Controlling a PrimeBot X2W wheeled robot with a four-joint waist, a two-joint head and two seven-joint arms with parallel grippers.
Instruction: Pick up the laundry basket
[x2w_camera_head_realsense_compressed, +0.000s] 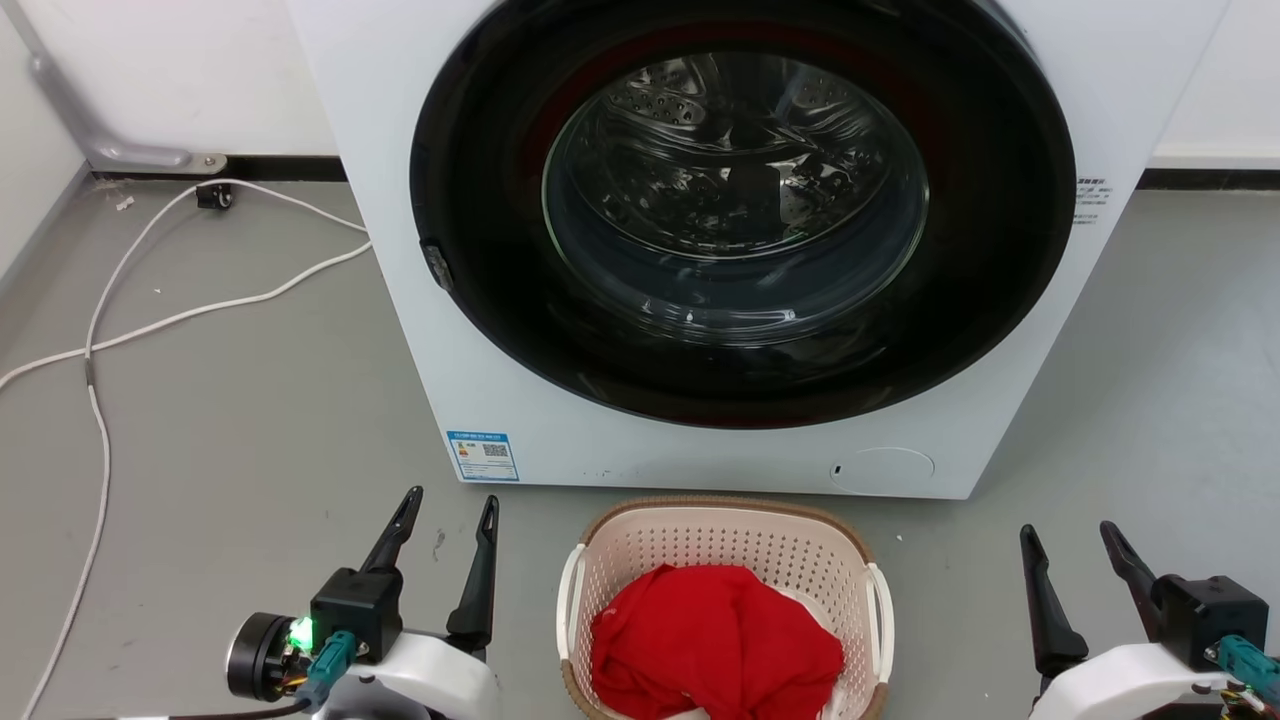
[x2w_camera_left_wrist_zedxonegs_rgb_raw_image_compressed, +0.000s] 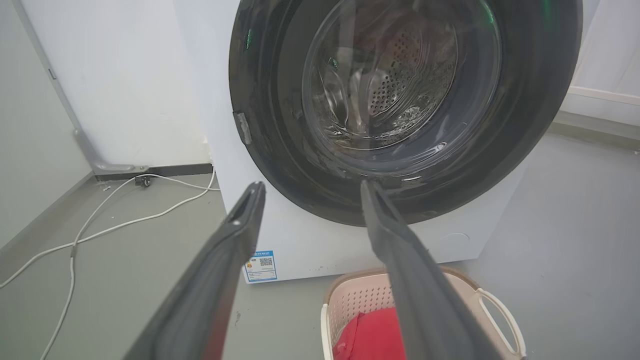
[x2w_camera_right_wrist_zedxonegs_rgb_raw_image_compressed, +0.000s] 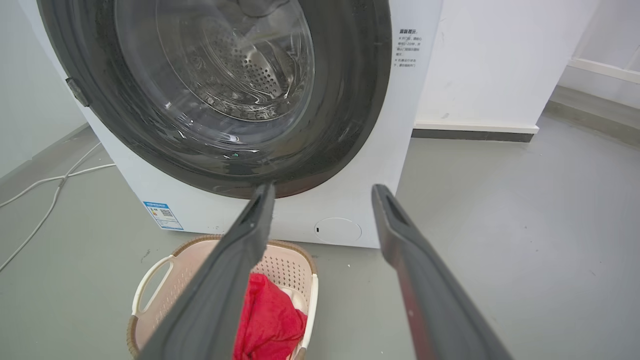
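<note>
Our left gripper (x2w_camera_head_realsense_compressed: 451, 497) and right gripper (x2w_camera_head_realsense_compressed: 1069, 529) flank the basket (x2w_camera_head_realsense_compressed: 720, 545) at nine and three, fingers spread. Uneven grips could tip it.

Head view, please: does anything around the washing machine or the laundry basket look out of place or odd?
Only a loose white cable trailing across the floor left of the washing machine. The laundry basket stands upright, red cloth inside, nothing spilled.

White washing machine (x2w_camera_head_realsense_compressed: 740, 230), white cable (x2w_camera_head_realsense_compressed: 250, 299) on grey floor (x2w_camera_head_realsense_compressed: 250, 450)
</note>
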